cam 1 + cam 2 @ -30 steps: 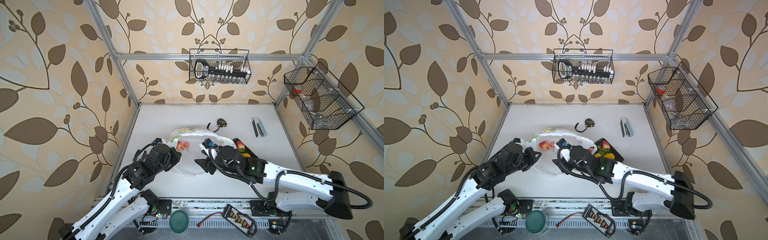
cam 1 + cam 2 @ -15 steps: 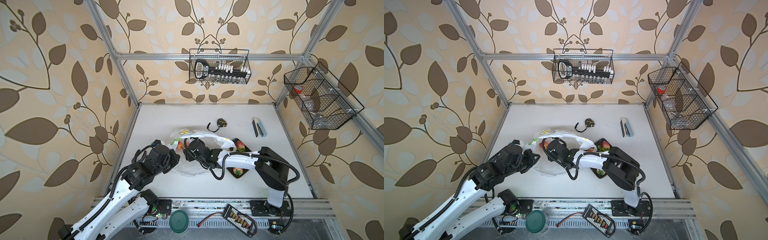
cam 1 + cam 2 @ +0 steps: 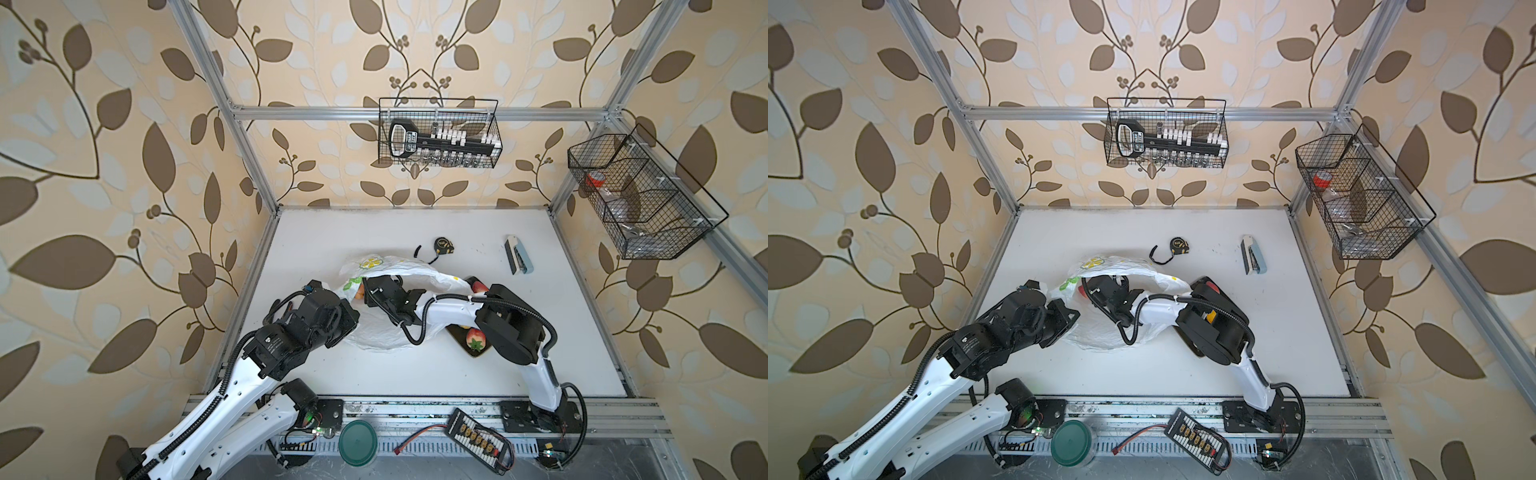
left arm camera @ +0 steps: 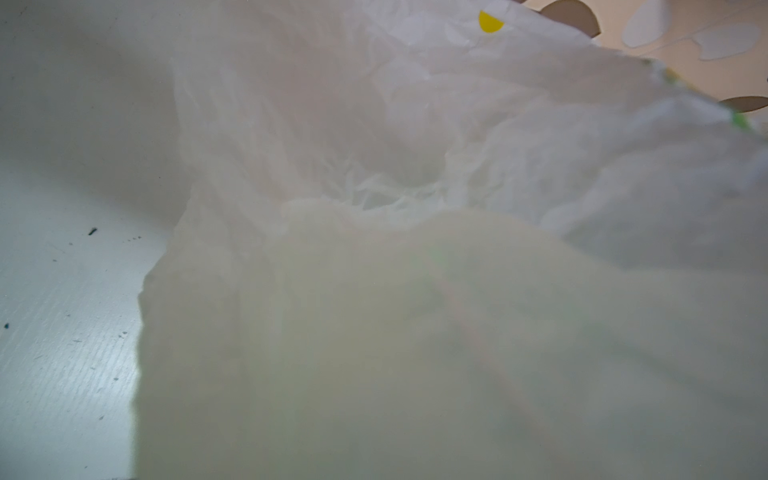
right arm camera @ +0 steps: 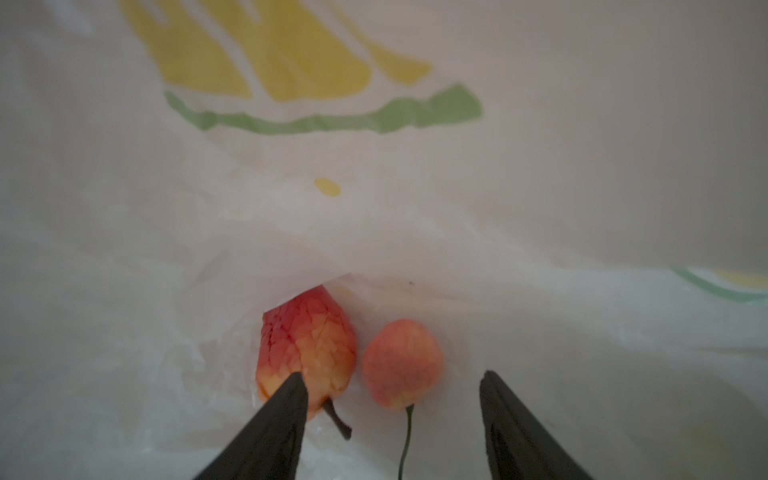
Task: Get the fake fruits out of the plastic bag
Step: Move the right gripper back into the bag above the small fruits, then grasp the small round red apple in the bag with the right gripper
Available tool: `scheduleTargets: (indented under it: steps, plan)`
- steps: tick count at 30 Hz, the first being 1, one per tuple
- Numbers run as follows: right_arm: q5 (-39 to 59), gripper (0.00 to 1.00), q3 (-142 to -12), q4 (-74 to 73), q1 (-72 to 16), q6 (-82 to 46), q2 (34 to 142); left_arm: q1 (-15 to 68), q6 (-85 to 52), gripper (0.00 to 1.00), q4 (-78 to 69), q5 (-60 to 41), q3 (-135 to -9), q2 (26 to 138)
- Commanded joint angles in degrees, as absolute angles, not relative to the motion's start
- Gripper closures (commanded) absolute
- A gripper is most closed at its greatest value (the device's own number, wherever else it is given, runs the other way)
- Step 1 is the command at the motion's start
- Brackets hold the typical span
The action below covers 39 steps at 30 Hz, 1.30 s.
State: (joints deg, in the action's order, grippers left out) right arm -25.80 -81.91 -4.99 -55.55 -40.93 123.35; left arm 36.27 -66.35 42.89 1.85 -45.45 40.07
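Right end effector (image 5: 392,373) spread, cherry (image 5: 401,363) shown by wrist view only, left end effector (image 3: 352,315) closed

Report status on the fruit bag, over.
Left gripper shut at plastic bag edge. Right gripper open inside bag, cherry and red-yellow fruit just ahead, neither gripped. Bag film drapes overhead.

White table (image 3: 332,232) carries plastic bag (image 3: 376,338), tape measure (image 3: 444,246), stapler (image 3: 518,260).

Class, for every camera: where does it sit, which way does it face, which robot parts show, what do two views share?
Top views: overhead, facing down at the table; left arm, right arm show.
Left wrist: against the plastic bag; no robot parts.
Right wrist: inside the bag, facing two fake fruits; open right gripper.
Shared: all show the bag.
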Motion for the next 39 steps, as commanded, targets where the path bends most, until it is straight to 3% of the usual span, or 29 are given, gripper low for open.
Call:
scheduleTargets:
  steps: [1, 9, 18, 26, 35, 39]
  plan:
    - [-27.3, 0.36, -85.1, -2.5, -54.9, -43.8, 126.6, 35.8, -66.7, 1.0, 43.2, 1.1, -47.9, 40.8]
    - [-24.3, 0.36, -90.8, 1.5, -54.6, -43.5, 132.0, 35.8, -66.3, 1.0, 42.5, 0.6, -48.2, 41.9]
    - [-24.1, 0.51, -90.4, 2.0, -54.5, -42.7, 131.1, 35.8, -65.8, 1.0, 42.3, 0.7, -48.5, 42.0]
    - [-22.6, 0.6, -82.7, -2.0, -55.5, -38.0, 119.2, 35.8, -66.3, 1.0, 41.1, 1.0, -47.8, 41.7]
    - [-14.5, 0.62, -66.8, -5.3, -60.3, -29.5, 101.5, 35.9, -67.5, 1.0, 39.0, 1.7, -46.2, 41.0]
    - [-15.4, 0.61, -62.3, -2.7, -61.6, -28.3, 95.7, 35.8, -67.8, 1.0, 38.7, 1.8, -45.7, 40.8]
